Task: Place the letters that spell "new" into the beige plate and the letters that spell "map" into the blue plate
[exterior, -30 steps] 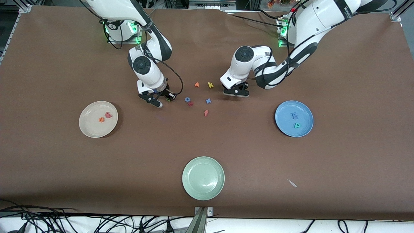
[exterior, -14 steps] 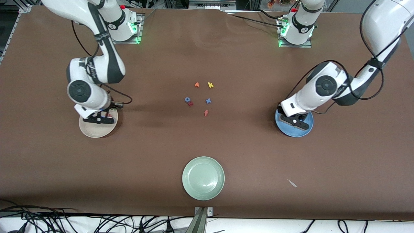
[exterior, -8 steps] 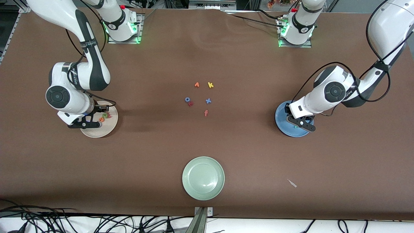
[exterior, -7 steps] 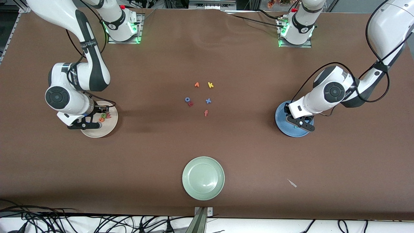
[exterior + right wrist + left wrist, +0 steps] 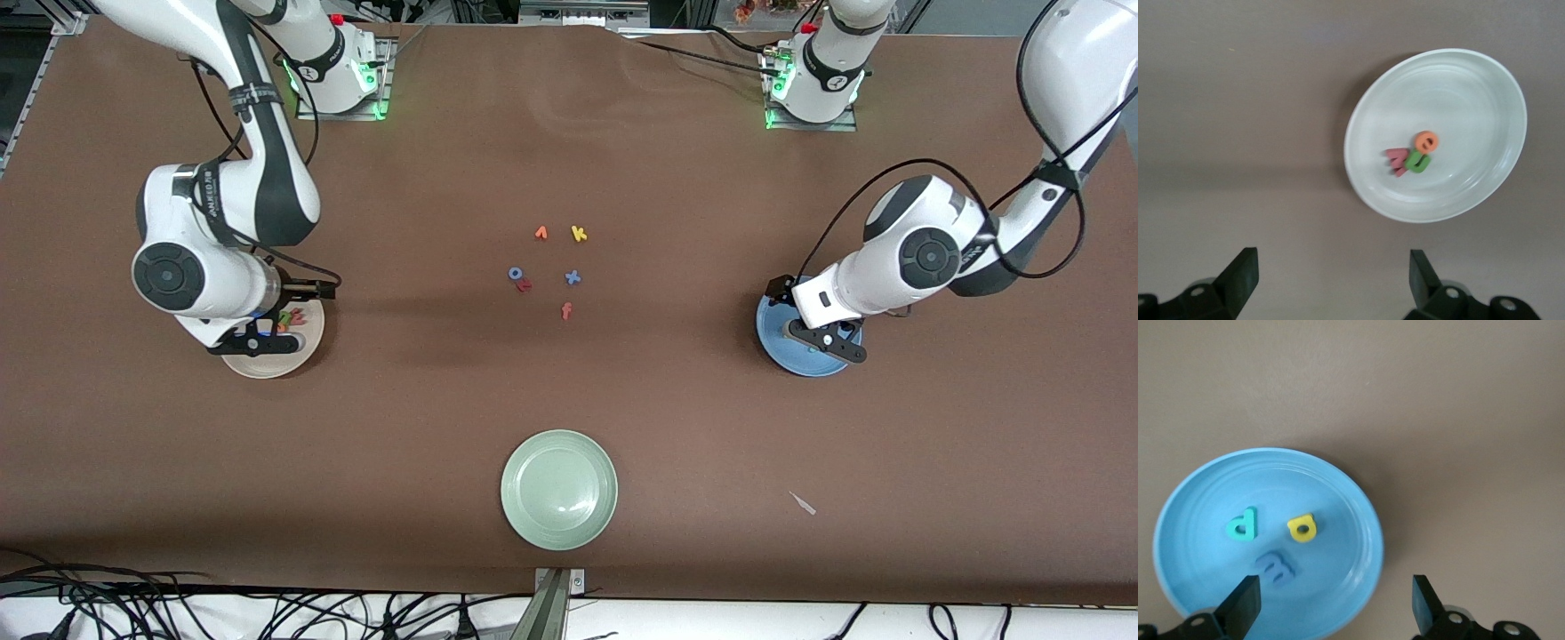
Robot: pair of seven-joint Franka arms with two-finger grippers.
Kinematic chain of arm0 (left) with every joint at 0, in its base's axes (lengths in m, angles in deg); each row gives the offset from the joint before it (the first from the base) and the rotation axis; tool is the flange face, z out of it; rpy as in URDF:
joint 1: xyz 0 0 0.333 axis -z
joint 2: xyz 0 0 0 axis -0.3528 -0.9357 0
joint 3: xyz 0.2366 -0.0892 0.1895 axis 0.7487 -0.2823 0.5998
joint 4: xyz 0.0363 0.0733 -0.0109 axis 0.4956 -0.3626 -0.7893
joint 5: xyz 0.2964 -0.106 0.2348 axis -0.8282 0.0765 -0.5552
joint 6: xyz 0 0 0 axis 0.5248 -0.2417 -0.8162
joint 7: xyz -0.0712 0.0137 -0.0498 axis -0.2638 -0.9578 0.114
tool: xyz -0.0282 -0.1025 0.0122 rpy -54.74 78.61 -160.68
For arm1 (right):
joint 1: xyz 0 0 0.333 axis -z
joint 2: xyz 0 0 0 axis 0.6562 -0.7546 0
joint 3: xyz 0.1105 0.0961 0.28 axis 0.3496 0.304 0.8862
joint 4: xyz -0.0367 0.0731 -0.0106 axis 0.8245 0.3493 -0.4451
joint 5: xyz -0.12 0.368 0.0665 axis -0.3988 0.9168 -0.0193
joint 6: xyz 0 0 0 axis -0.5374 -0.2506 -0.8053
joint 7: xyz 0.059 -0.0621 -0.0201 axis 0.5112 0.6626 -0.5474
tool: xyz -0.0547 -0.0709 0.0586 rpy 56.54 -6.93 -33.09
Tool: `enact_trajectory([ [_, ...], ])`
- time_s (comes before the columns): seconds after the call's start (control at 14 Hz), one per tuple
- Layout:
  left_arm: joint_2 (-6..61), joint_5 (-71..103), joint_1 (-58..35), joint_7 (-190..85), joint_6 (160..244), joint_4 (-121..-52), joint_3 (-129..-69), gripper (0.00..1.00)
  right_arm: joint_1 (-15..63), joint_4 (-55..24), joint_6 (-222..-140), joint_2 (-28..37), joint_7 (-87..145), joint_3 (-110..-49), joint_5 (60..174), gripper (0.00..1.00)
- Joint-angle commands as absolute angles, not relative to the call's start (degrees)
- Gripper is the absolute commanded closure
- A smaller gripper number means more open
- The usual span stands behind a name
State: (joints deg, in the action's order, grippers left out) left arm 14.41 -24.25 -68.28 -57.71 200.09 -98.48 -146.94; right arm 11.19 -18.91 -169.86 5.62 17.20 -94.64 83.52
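The beige plate (image 5: 1471, 93) holds the orange e (image 5: 1426, 141), the green n (image 5: 1419, 161) and the pinkish-red w (image 5: 1398, 161), bunched together and touching. My right gripper (image 5: 1331, 280) hangs open and empty over the plate's edge (image 5: 267, 366). The blue plate (image 5: 1198, 520) holds the teal p (image 5: 1243, 524), the yellow a (image 5: 1303, 527) and the blue m (image 5: 1277, 565), each lying apart. Above that plate's rim, my left gripper (image 5: 1333, 607) is open with nothing between its fingers. In the front view the left gripper (image 5: 827, 342) covers much of the blue plate (image 5: 772, 333).
A pale green plate (image 5: 558, 489) sits near the front camera's edge. Loose letters lie mid-table: orange v (image 5: 540, 233), yellow k (image 5: 579, 234), blue o (image 5: 515, 274), blue x (image 5: 573, 277), orange-red f (image 5: 566, 310). A small white scrap (image 5: 803, 503) lies toward the left arm's end.
Both grippers carried a letter from mid-table to their plates, opened and let go: the n lies in the beige plate, the a in the blue one. Both hands have since risen slightly.
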Motion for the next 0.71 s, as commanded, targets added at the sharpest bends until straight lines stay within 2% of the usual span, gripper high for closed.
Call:
enact_trajectory([
  [0.0,15.09,-19.87,-64.62,-56.45,188.61,-88.45,-149.00,0.00,10.07,-12.15,-161.54,5.36,15.05,-94.81,84.48,0.00],
  [0.21,15.09,-19.60,-59.70,-56.45,180.25,-79.74,-148.83,0.00,9.20,-6.85,-155.45,5.36,14.60,-94.72,85.53,0.00],
  [0.43,19.74,-18.37,-54.15,-56.71,177.60,-76.48,-146.90,0.00,11.64,-7.20,-154.84,11.67,15.04,-91.04,85.01,0.00],
  [0.5,21.31,-16.10,-52.23,-56.62,175.59,-74.46,-144.98,0.00,13.13,-7.37,-154.66,14.22,15.39,-89.81,84.92,0.00],
  [0.64,24.48,-7.78,-48.10,-56.01,174.16,-70.33,-137.17,0.00,21.02,-7.81,-153.61,18.88,16.62,-84.20,84.92,0.00],
])
